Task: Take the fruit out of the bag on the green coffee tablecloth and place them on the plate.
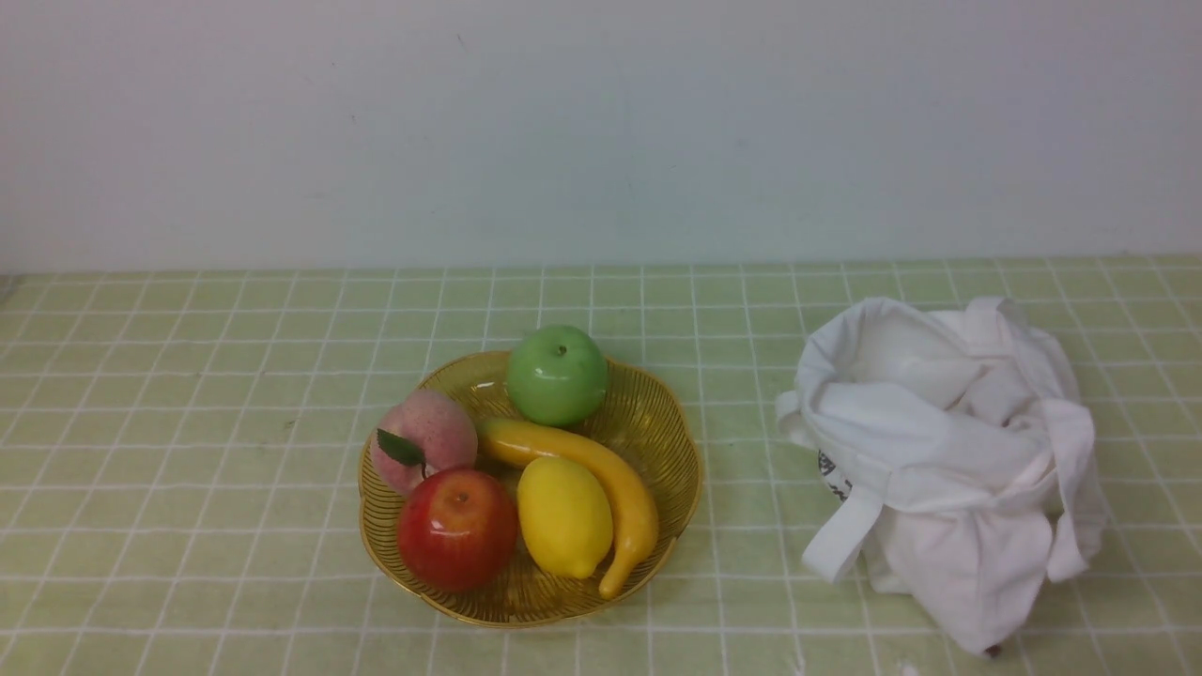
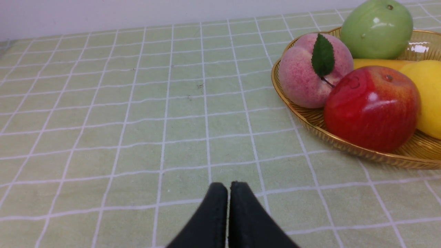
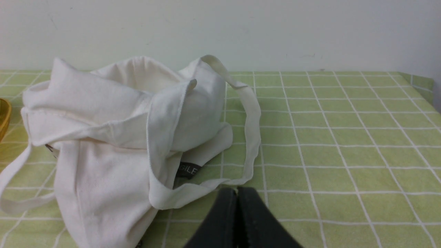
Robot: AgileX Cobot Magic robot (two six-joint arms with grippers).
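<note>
The task is judged to be at or near its end, since the green apple [image 1: 557, 375] is already seen resting at the far side of the plate [image 1: 671, 427], touching the banana [image 1: 601, 479] in front of it. Going from left to right, a broad stretch of green tablecloth [image 1: 169, 451] is left bare at the robot's left, and the left gripper [image 2: 228, 187] is seen only in its own wrist view, its two black fingers pressed together with nothing between them, low over the cloth and apart from the plate's rim. On the plate the peach [image 1: 424, 439] and the red apple [image 1: 457, 529] are set at the left, the lemon [image 1: 564, 516] and banana beside them, so little room is left in the dish. Between the plate and the bag [image 1: 948, 460] a strip of open cloth is seen, wide enough, it is judged, for an arm to pass. The bag is slumped and crumpled at the right, its mouth gaping upward; no fruit is seen in it, though its depths are hidden by folds, so emptiness cannot be confirmed. The right gripper [image 3: 237, 193] is likewise closed on nothing, well short of a strap lying on the cloth, which might be snagged. The table's right edge is seen beyond the bag in the right wrist view.
</note>
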